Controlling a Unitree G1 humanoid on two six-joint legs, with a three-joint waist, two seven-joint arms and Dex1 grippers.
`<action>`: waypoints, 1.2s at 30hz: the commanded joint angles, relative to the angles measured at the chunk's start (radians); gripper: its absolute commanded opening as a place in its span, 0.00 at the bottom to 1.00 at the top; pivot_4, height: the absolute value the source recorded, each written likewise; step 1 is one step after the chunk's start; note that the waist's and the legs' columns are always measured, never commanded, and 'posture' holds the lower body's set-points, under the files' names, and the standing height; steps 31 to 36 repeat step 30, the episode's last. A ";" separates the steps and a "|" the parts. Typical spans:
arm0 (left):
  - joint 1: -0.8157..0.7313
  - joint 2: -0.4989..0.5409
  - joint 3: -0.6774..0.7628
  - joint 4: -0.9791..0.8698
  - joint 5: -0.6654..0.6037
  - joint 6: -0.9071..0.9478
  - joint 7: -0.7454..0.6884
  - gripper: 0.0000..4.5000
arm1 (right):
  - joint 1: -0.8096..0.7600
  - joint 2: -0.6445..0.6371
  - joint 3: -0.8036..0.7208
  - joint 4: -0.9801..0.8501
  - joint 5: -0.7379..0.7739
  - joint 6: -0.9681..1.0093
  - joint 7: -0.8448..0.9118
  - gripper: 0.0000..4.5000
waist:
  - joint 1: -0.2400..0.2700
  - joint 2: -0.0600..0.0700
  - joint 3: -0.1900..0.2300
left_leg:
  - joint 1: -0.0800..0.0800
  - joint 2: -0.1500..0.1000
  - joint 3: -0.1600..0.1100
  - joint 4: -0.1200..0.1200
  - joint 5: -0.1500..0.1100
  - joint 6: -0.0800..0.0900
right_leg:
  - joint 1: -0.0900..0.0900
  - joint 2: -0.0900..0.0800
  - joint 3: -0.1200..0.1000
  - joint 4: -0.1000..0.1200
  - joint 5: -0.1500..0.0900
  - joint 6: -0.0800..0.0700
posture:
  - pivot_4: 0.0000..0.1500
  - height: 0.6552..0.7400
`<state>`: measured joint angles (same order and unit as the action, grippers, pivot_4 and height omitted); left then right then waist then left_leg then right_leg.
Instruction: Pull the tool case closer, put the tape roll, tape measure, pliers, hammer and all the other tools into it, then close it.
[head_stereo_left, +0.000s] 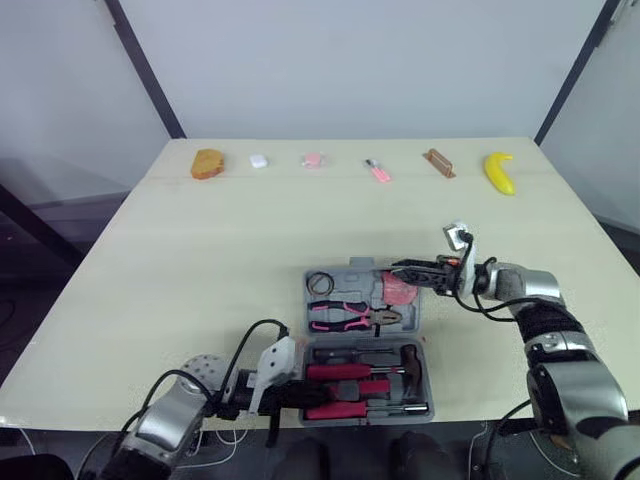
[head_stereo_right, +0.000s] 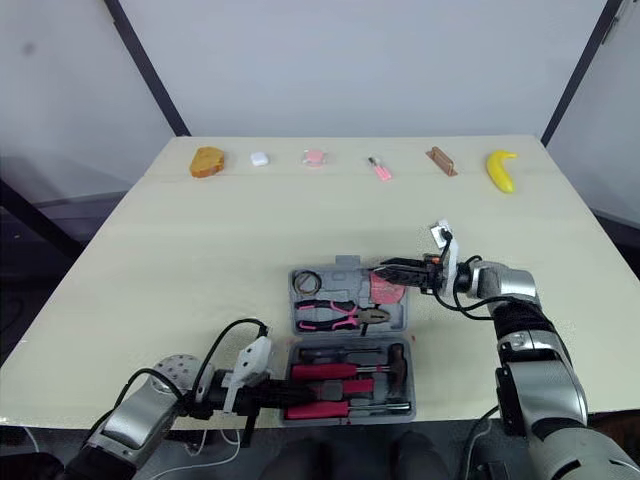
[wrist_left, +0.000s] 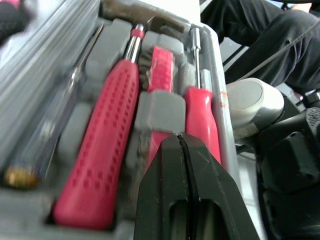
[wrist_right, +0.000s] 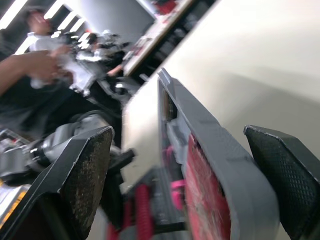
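Observation:
The grey tool case lies open near the table's front edge. Its far half holds the tape roll, the pink-handled pliers and the pink tape measure. The near half holds the hammer and red-handled screwdrivers. My right gripper is open at the far half's right edge, with the case's rim between its fingers. My left gripper is shut with nothing in it, its tips just over the near half beside a red screwdriver handle.
Along the table's far edge lie an orange piece, a white bit, two small pink items, a brown block and a banana. A person stands beyond the table in the right wrist view.

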<state>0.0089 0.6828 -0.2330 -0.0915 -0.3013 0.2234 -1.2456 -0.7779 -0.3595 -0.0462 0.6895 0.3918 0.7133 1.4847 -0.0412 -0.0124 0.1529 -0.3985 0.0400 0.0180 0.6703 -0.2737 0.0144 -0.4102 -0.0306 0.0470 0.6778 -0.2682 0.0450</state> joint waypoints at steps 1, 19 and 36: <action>0.034 0.055 0.048 -0.067 -0.036 0.035 -0.014 0.00 | 0.086 -0.030 0.027 -0.253 0.085 0.113 0.014 0.98 | 0.001 0.000 0.000 | 0.000 0.000 0.000 0.000 0.000 0.000 | 0.000 0.000 0.000 0.000 0.000 0.000 | 1.00 1.00; 0.157 0.084 0.537 0.113 -0.198 -0.117 0.054 0.67 | 0.668 -0.253 -0.216 -0.979 0.298 0.097 -0.241 1.00 | 0.016 -0.004 0.003 | 0.000 -0.002 -0.001 -0.001 0.000 0.000 | 0.000 -0.001 -0.003 -0.002 -0.001 0.000 | 1.00 1.00; 0.169 0.072 0.525 0.095 -0.138 -0.118 0.141 0.98 | 0.993 -0.275 -0.406 -0.802 0.087 -0.585 -0.213 1.00 | 0.026 -0.006 0.002 | 0.001 -0.002 0.002 -0.001 0.000 0.000 | 0.001 -0.001 0.000 -0.004 0.000 0.001 | 1.00 1.00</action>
